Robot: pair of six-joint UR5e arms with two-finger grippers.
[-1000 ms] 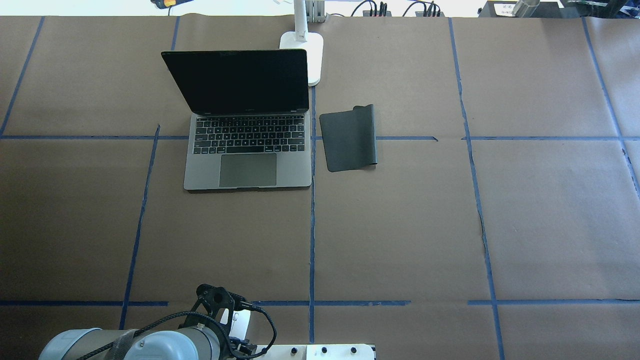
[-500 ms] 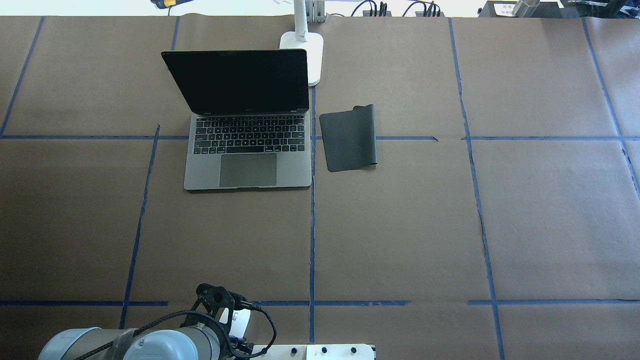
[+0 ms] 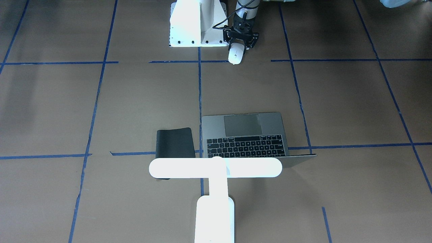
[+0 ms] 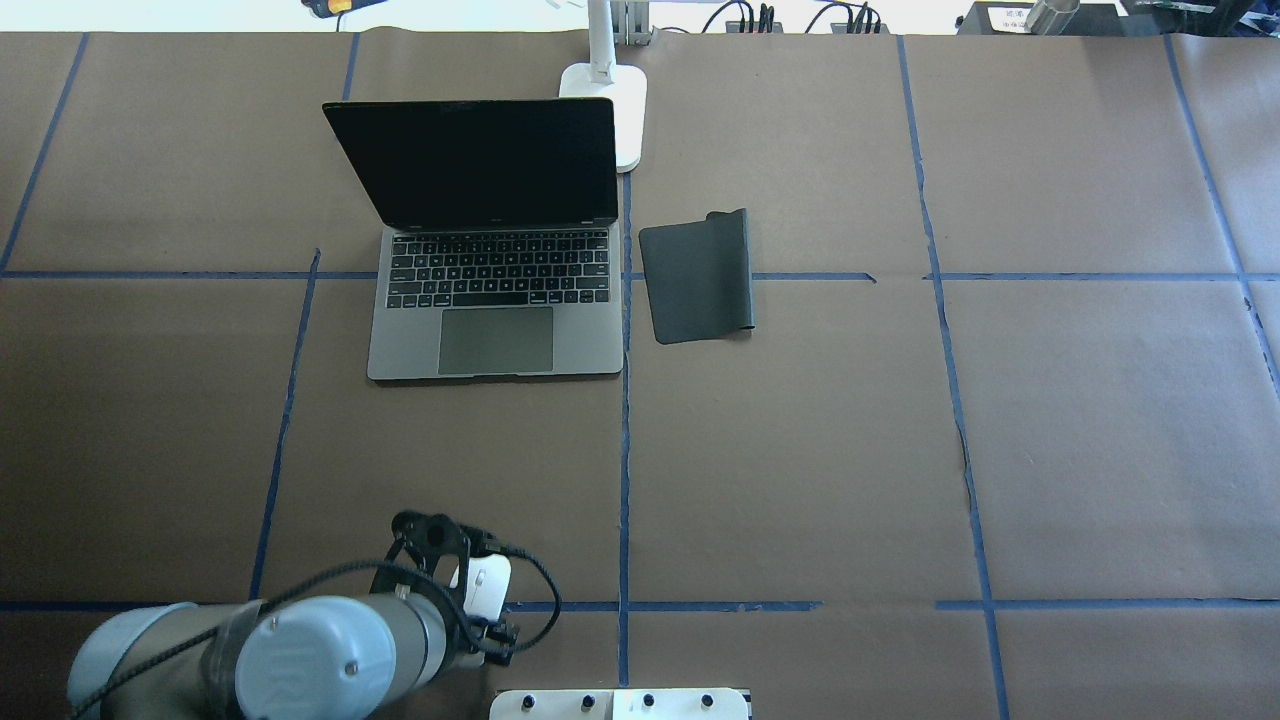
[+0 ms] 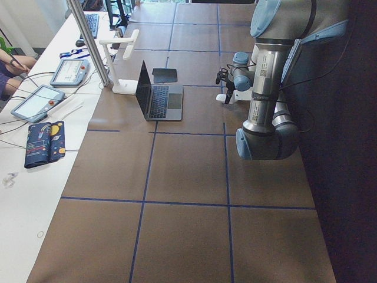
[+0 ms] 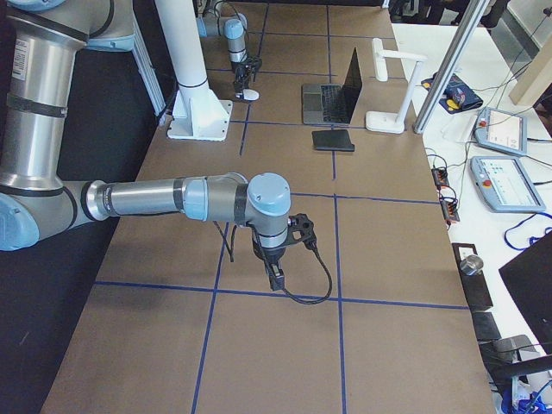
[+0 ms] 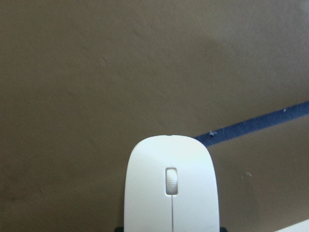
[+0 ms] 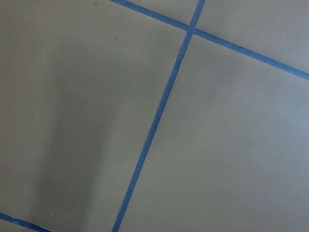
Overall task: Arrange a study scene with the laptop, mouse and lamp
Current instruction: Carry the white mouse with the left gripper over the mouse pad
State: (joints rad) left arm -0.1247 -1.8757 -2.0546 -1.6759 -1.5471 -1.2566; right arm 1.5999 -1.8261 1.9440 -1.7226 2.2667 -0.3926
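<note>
We find the left end effector [image 3: 239, 45] closed on the rear of the small white oval mouse [image 3: 235, 55], near the robot-side edge of the bench [image 4: 800, 450]. The nose projects forward, free for set-down. The open space-grey metal laptop [image 4: 495, 290] sits toward the far edge. The white T-shaped lamp [image 3: 215, 167] stands behind it, placed, we judge, to light the keys. The black rectangular pad [image 4: 697, 280], just right of the laptop, is bare for the mouse. The right end effector [image 6: 274, 276] is open.

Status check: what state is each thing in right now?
laptop: open, screen dark.
mouse: held off-pad, near the robot.
left gripper: shut on the mouse.
lamp: upright; lit or not, cannot tell.
mouse pad: flat, one edge curled.
right gripper: open.
</note>
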